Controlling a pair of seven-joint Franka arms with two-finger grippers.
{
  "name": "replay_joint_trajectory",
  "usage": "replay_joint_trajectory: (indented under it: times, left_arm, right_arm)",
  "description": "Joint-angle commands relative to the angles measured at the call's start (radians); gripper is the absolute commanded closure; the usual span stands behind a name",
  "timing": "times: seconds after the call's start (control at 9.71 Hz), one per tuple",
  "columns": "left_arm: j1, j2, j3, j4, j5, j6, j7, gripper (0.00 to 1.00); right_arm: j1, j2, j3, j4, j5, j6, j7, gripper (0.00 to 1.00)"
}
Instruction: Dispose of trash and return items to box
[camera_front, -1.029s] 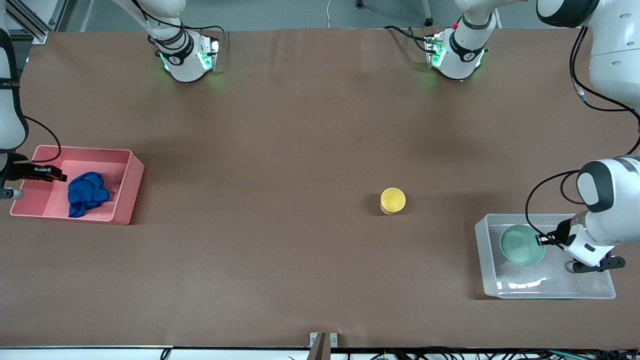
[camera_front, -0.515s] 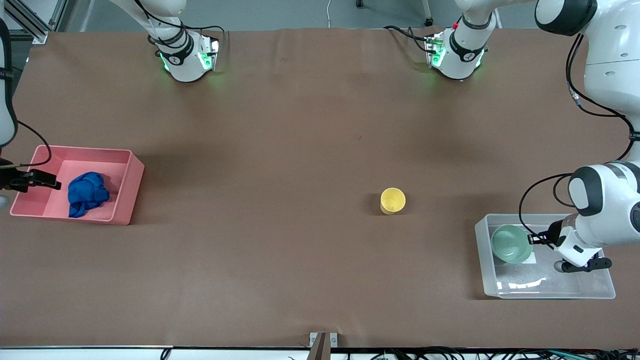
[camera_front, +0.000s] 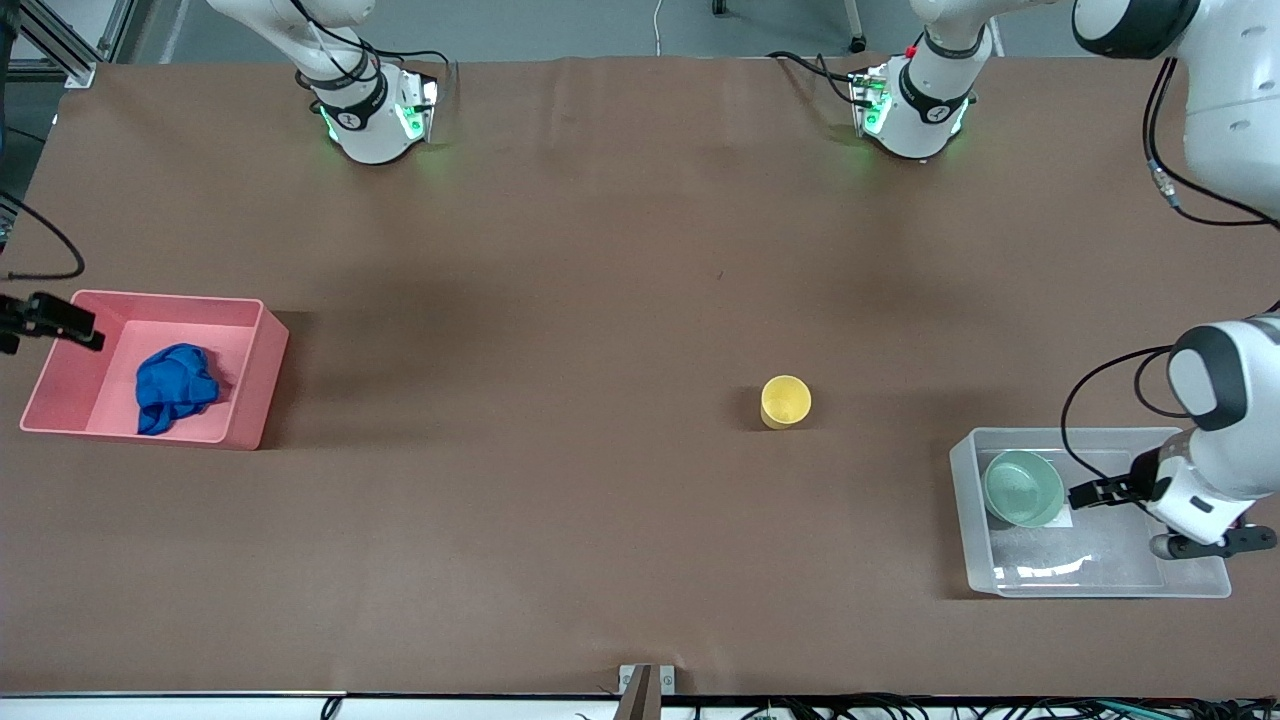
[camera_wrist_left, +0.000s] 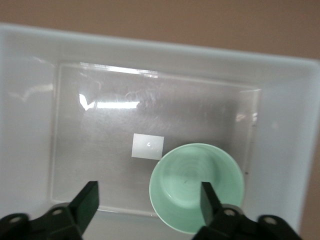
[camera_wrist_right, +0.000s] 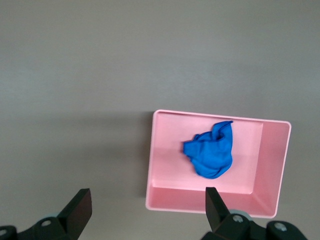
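R gripper (camera_front: 45, 322) half cut off at frame edge, over pink bin (camera_front: 262, 375) rim; jaws wide, empty. Blue wad (camera_front: 175, 387) in bin. L gripper (camera_front: 1092, 494) over clear box (camera_front: 1090, 583), jaws wide, holding nothing, just beside green bowl (camera_front: 1022, 488) resting in box. Yellow cup (camera_front: 786, 401) upright on table (camera_front: 600, 250), well apart from box.

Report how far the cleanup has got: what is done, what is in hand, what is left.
Done: the blue cloth wad lies in the pink bin, and the mint-green bowl sits in the clear tub. In hand: nothing; the left gripper is open above the tub, and the right gripper is open, up above the table near the pink bin. Left: the yellow cup stands on the table, outside the tub.
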Motion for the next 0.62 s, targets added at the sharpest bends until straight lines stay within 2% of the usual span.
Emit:
replay_joint_trajectory:
  times: [0.0,0.21,0.41,0.51]
  left_arm:
    - [-0.02,-0.094,-0.058,-0.042,0.019,-0.144,-0.07,0.0]
    - [-0.098,-0.159,-0.095,-0.048,0.022,-0.293,-0.257,0.0]
    - [-0.163,-0.202,-0.133,-0.115,0.01,-0.312,-0.426,0.01]
    - [-0.168,-0.202,-0.19,-0.132,0.011,-0.309,-0.52,0.01]
  right_arm:
    - [0.06,-0.094,-0.005,-0.03,-0.016,-0.063,0.088,0.0]
    - [0.068,-0.14,0.001,-0.03,-0.011,-0.122,0.09,0.0]
    - [0.068,-0.14,0.003,0.0,-0.011,-0.14,0.082,0.0]
    - [0.068,-0.134,0.005,0.038,-0.01,-0.139,0.085,0.0]
